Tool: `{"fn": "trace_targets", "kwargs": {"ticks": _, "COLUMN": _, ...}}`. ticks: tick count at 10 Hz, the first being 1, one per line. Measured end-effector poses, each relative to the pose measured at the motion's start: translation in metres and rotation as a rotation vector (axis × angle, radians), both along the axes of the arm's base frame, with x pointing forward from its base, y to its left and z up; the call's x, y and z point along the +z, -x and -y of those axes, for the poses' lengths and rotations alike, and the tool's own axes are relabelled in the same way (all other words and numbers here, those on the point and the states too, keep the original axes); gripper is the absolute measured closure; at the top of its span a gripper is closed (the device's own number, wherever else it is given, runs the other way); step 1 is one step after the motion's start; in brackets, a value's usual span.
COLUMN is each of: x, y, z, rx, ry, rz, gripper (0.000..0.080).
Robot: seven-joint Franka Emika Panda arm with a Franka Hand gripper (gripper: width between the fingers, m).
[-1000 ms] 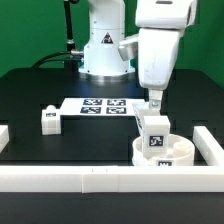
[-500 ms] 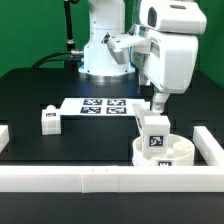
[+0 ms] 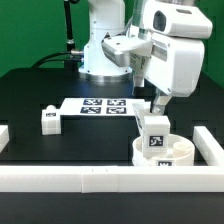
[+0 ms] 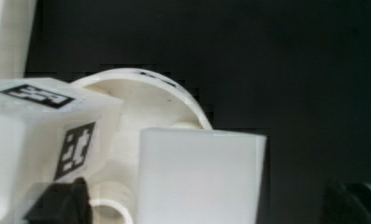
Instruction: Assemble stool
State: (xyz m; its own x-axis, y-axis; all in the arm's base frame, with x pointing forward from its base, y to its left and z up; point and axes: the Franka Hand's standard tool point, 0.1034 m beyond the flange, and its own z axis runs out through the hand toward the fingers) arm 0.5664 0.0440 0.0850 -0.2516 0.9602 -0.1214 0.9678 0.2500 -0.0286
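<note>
The stool's round white seat (image 3: 165, 153) lies at the exterior view's lower right, beside the rails. A tagged white leg (image 3: 152, 131) stands upright on it. My gripper (image 3: 156, 104) hangs just above and behind that leg, open. In the wrist view the seat's rim (image 4: 157, 92) curves behind the tagged leg (image 4: 40, 125). A second plain white leg (image 4: 203, 170) stands between my gripper's (image 4: 207, 212) dark fingers (image 4: 57, 204), with gaps on both sides. Another loose leg (image 3: 49, 119) lies on the black table at the exterior view's left.
The marker board (image 3: 101, 105) lies flat in front of the robot base. Long white rails border the table along the front (image 3: 90, 181), the right (image 3: 209, 146) and the left (image 3: 3, 136).
The hand has turned and shifted toward the exterior view's left above the seat. The jaws stayed open; seat and legs have not moved.
</note>
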Motion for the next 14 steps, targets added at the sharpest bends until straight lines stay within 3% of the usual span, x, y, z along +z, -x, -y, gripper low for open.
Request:
{"fn": "trace_targets", "kwargs": {"ticks": 2, "x": -0.0014, "y": -0.0009, "z": -0.0009, "rx": -0.002, "ry": 0.0, "rz": -0.001, "gripper": 0.0174}}
{"fn": "trace_targets", "kwargs": {"ticks": 3, "x": -0.0016, "y": -0.0007, "z": 0.0, "rx": -0.004, "ry": 0.0, "rz": -0.001, "gripper": 0.0347}}
{"fn": "trace_targets", "kwargs": {"ticks": 4, "x": -0.0016, "y": -0.0008, "z": 0.0006, "rx": -0.012, "ry": 0.0, "rz": 0.0, "gripper": 0.0468}}
{"fn": "trace_targets", "kwargs": {"ticks": 7, "x": -0.0017, "y": -0.0012, "z": 0.0019, "rx": -0.157, "ry": -0.001, "rz": 0.015, "gripper": 0.0468}}
{"fn": "trace_targets", "kwargs": {"ticks": 9, "x": -0.0015, "y": -0.0084, "z": 0.0059, "rx": -0.47, "ry": 0.004, "rz": 0.048, "gripper": 0.0468}}
{"fn": "trace_targets", "kwargs": {"ticks": 12, "x": -0.0016, "y": -0.0033, "z": 0.003, "rx": -0.952, "ry": 0.003, "rz": 0.079, "gripper": 0.0468}}
{"fn": "trace_targets", "kwargs": {"ticks": 14, "x": -0.0017, "y": -0.0022, "z": 0.003, "rx": -1.138, "ry": -0.004, "rz": 0.085, "gripper": 0.0467}}
